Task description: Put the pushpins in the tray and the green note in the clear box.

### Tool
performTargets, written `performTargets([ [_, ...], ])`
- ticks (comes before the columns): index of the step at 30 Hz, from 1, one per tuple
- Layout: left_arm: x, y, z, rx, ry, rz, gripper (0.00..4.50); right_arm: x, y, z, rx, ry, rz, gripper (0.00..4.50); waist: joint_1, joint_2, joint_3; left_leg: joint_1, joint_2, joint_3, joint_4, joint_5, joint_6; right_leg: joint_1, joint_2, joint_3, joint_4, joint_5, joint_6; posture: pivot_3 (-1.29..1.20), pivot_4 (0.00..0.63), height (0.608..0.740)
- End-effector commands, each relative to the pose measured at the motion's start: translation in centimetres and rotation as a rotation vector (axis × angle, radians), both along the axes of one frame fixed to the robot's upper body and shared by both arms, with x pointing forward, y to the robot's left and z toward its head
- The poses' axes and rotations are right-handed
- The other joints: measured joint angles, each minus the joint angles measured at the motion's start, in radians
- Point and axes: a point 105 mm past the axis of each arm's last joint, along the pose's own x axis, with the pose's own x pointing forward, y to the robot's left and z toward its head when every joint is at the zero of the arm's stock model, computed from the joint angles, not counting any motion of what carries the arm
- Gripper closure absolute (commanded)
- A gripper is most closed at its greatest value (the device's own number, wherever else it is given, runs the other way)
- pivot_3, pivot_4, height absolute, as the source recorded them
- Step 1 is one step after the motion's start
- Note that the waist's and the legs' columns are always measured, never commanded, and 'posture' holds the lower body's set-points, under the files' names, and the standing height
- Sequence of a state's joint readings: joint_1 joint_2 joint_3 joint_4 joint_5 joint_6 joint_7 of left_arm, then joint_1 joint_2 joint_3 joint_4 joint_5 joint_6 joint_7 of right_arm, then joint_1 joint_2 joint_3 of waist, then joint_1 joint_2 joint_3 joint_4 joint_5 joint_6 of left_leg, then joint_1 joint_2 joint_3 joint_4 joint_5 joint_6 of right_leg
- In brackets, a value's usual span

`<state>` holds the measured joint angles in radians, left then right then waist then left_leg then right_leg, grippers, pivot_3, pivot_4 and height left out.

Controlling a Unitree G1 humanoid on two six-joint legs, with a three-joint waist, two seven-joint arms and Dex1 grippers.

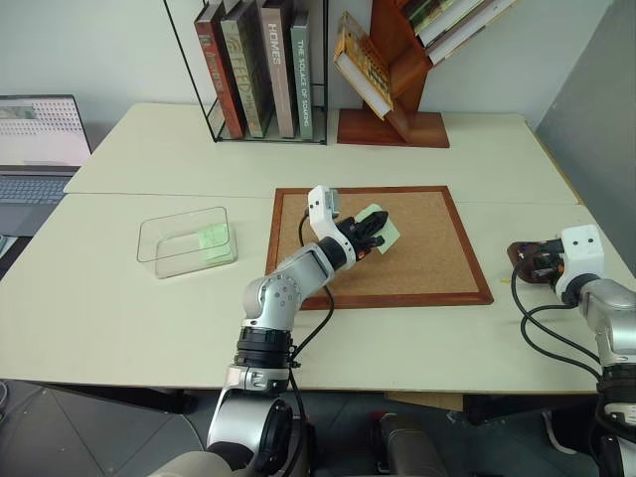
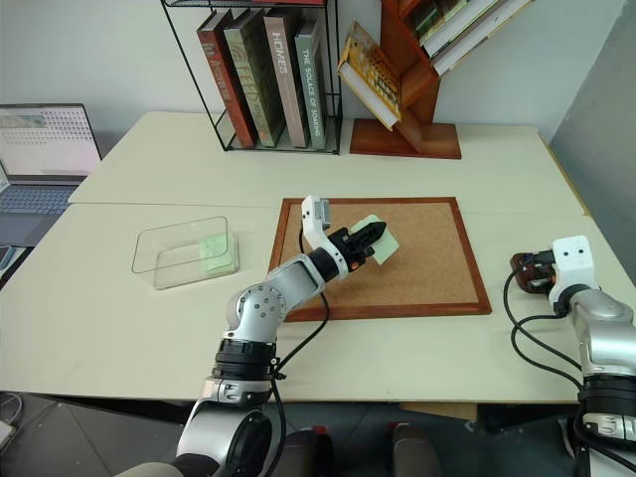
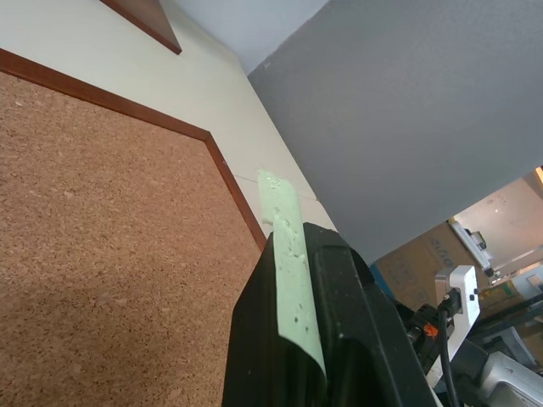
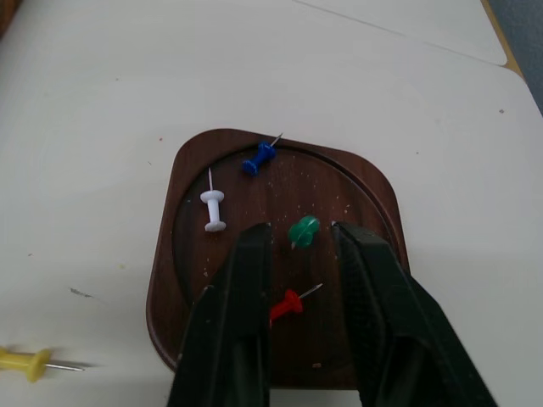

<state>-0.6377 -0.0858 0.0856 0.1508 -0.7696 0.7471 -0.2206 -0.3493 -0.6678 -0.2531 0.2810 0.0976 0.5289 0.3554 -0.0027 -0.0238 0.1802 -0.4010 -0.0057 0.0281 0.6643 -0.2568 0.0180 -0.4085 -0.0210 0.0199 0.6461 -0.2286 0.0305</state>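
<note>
Cream tabletop point(image 1: 149, 318) runs across the whole frame, with the cork board point(image 1: 437, 248) at centre, where the left gripper point(image 1: 370, 236) is clenched on the green note point(image 1: 384, 225), holding it just above the cork, apparently to carry it to the clear box point(image 1: 186, 241) at left, which already holds a green slip. At the right edge the right gripper point(image 4: 301, 254) hovers over the tray point(image 4: 191, 170) with its fingers parted, likely having let go of a pin; four pushpins point(image 4: 213, 209) lie inside it, while a yellow pin point(image 4: 21, 362) rests on the table beside it.
</note>
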Motion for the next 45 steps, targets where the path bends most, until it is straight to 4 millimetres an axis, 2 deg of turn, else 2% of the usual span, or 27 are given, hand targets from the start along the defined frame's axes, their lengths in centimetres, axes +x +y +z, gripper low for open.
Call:
performTargets([
  [1,-0.3,-0.1,1.6,-0.012,-0.058,-0.008,4.5,0.7,-0.1,2.1,-0.017,-0.075,-0.003,2.24,0.0,0.0,0.0,0.0,0.0,0.0,0.0,0.0,0.0,0.0,0.0,0.0,0.0,0.0,0.0,0.0,0.15,0.74],
  [5,-0.3,-0.1,1.6,-0.009,-0.057,-0.007,4.5,0.8,-0.1,2.7,-0.016,-0.103,-0.008,1.45,0.0,0.0,0.0,0.0,0.0,0.0,0.0,0.0,0.0,0.0,0.0,0.0,0.0,0.0,0.0,0.0,0.15,0.74],
  [7,-0.3,-0.1,1.6,-0.009,-0.058,-0.006,4.5,0.8,-0.2,3.8,-0.016,-0.146,-0.011,1.0,0.0,0.0,0.0,0.0,0.0,0.0,0.0,0.0,0.0,0.0,0.0,0.0,0.0,0.0,0.0,0.0,0.15,0.74],
  [11,-0.2,0.2,2.0,-0.004,-0.072,0.005,4.5,0.6,-0.2,6.3,-0.019,-0.224,0.004,1.0,0.0,0.0,0.0,0.0,0.0,0.0,0.0,0.0,0.0,0.0,0.0,0.0,0.0,0.0,0.0,0.0,0.15,0.74],
  [12,-0.2,0.4,2.3,0.018,-0.094,0.014,4.5,0.6,0.7,7.1,-0.023,-0.246,0.064,1.0,0.0,0.0,0.0,0.0,0.0,0.0,0.0,0.0,0.0,0.0,0.0,0.0,0.0,0.0,0.0,0.0,0.15,0.74],
  [16,0.3,2.6,3.8,0.117,-0.198,0.131,4.5,-0.1,7.0,9.8,-0.021,-0.342,0.435,1.0,-0.005,0.0,0.0,0.0,0.0,0.0,0.0,0.0,0.0,0.0,0.001,0.0,0.0,0.0,0.0,0.0,0.15,0.74],
  [17,0.8,4.0,4.1,0.164,-0.231,0.196,4.5,-0.6,9.6,10.3,-0.005,-0.359,0.569,1.0,-0.005,0.0,0.0,0.0,0.001,0.0,0.0,0.0,0.0,0.0,0.001,0.0,0.0,0.0,0.0,0.0,0.15,0.74],
  [18,1.0,5.0,4.4,0.197,-0.255,0.24,4.5,-1.1,11.4,10.7,0.005,-0.37,0.662,1.0,-0.007,0.0,0.0,0.0,0.001,-0.001,-0.001,0.0,0.0,0.0,0.001,0.0,0.0,0.0,0.0,0.0,0.15,0.74],
  [21,1.5,8.2,4.7,0.306,-0.306,0.366,4.5,-2.1,15.3,10.9,0.022,-0.367,0.851,1.0,-0.011,0.0,0.0,0.001,0.002,-0.002,-0.001,0.0,0.0,0.0,0.002,-0.001,0.0,0.0,0.0,0.0,0.15,0.74],
  [24,1.8,13.2,4.6,0.377,-0.271,0.547,4.5,-3.0,20.1,10.7,0.077,-0.311,1.077,1.0,-0.015,0.0,0.0,0.001,0.002,-0.002,0.0,0.0,0.0,0.0,0.001,-0.001,0.0,0.0,0.0,0.0,0.15,0.74],
  [28,1.2,17.1,4.8,0.466,-0.264,0.68,4.5,-3.7,23.5,10.3,0.127,-0.248,1.233,1.0,-0.017,-0.001,0.001,0.001,0.002,-0.003,0.0,0.0,0.0,0.0,-0.003,-0.002,0.0,0.0,0.0,0.0,0.15,0.74],
  [31,0.0,21.5,4.6,0.545,-0.223,0.812,4.5,-3.8,26.1,9.9,0.148,-0.222,1.321,1.0,-0.011,-0.002,0.001,0.0,0.002,-0.005,0.0,0.0,0.0,0.0,-0.005,-0.002,0.0,0.003,-0.005,0.0,0.15,0.74],
  [33,-0.5,23.4,4.5,0.591,-0.204,0.882,4.5,-3.8,26.8,9.6,0.15,-0.212,1.344,1.0,-0.008,-0.002,0.001,0.0,0.002,-0.005,0.0,0.0,-0.001,0.0,-0.006,-0.002,0.0,0.003,-0.005,0.0,0.15,0.74],
  [38,-1.0,26.2,4.1,0.647,-0.155,0.991,4.5,-3.9,27.4,9.3,0.139,-0.203,1.37,1.0,0.009,-0.002,0.001,-0.001,-0.001,-0.008,0.0,0.0,-0.001,0.001,-0.009,-0.005,-0.001,0.003,-0.005,0.0,0.15,0.74],
  [41,-1.0,27.2,3.3,0.676,-0.114,1.031,4.5,-3.9,27.6,9.3,0.128,-0.209,1.38,1.0,0.01,-0.003,0.001,-0.001,-0.001,-0.008,0.0,0.0,-0.001,0.002,-0.01,-0.005,-0.001,0.003,-0.006,0.0,0.15,0.74],
  [44,-0.9,27.3,2.6,0.675,-0.08,1.038,4.5,-4.0,27.8,9.4,0.131,-0.21,1.384,1.0,0.008,-0.003,0.001,-0.001,-0.001,-0.009,0.0,0.0,-0.001,0.001,-0.01,-0.006,-0.001,0.003,-0.006,0.0,0.15,0.74],
  [45,-0.8,27.3,2.4,0.663,-0.069,1.044,4.3,-4.1,27.8,9.3,0.132,-0.209,1.387,0.97,0.008,-0.003,0.001,-0.001,-0.001,-0.009,0.0,0.0,-0.001,0.001,-0.01,-0.006,0.0,0.003,-0.006,0.0,0.15,0.74],
])
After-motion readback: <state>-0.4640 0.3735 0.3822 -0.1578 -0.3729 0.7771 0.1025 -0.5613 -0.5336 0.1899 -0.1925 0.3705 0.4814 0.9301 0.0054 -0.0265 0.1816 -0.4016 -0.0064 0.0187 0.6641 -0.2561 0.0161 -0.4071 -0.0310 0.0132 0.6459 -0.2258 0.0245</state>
